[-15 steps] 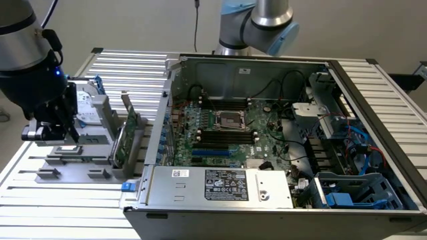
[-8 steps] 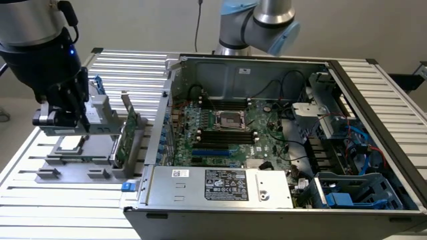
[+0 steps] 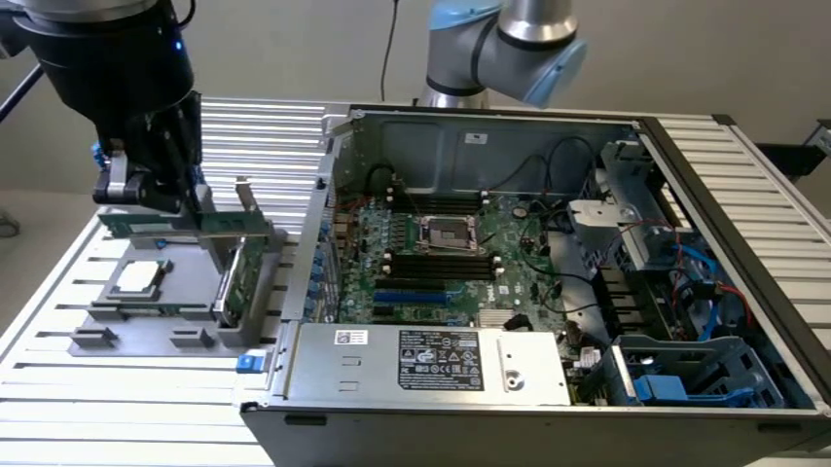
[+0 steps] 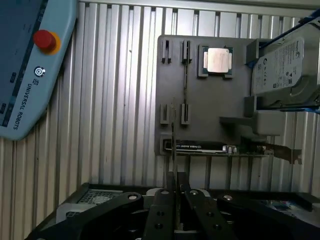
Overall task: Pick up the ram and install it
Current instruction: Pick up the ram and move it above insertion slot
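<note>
My gripper [image 3: 159, 206] hangs above the grey parts holder [image 3: 162, 306] at the exterior view's left, outside the computer case. It is shut on the ram [image 3: 136, 226], a thin green stick held level well above the holder. In the wrist view the ram [image 4: 173, 145] shows edge-on as a thin line running out from between the black fingers [image 4: 161, 210]. The motherboard's long black slots [image 3: 442, 263] lie inside the open case [image 3: 331, 175], well toward the exterior view's right of the gripper.
On the holder [image 4: 200, 115] sit a CPU [image 4: 217, 60], a hard drive [image 4: 282, 70] and an upright green expansion card [image 3: 240, 277]. A teach pendant [image 4: 25, 65] lies on the slatted table [image 4: 120, 100]. The power supply [image 3: 429, 362] fills the left part of the case's front.
</note>
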Motion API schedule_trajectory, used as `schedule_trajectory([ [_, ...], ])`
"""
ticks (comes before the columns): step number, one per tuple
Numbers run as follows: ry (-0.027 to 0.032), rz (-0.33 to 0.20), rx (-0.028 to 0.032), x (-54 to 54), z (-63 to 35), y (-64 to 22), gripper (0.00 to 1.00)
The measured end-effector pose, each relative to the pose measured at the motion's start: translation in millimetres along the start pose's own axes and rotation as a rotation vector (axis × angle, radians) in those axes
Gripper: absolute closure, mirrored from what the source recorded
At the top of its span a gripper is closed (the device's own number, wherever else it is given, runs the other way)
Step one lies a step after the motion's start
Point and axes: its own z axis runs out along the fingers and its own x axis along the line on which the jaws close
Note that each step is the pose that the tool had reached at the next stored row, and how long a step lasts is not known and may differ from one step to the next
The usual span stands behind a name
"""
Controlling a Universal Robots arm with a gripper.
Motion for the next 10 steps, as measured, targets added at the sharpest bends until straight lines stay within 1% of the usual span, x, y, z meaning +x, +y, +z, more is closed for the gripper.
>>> schedule_trajectory([
  [4, -0.0001, 0.0, -0.0002, -0.8, -15.6, -17.3, 0.86],
  [6, 0.0, 0.0, -0.0003, -1.1, -21.8, -25.3, 0.86],
  [8, 0.0001, 0.0, -0.0006, -1.3, -25.9, -34.2, 0.86],
  [10, 0.0001, 0.0, -0.0008, -1.1, -27.0, -43.2, 0.86],
])
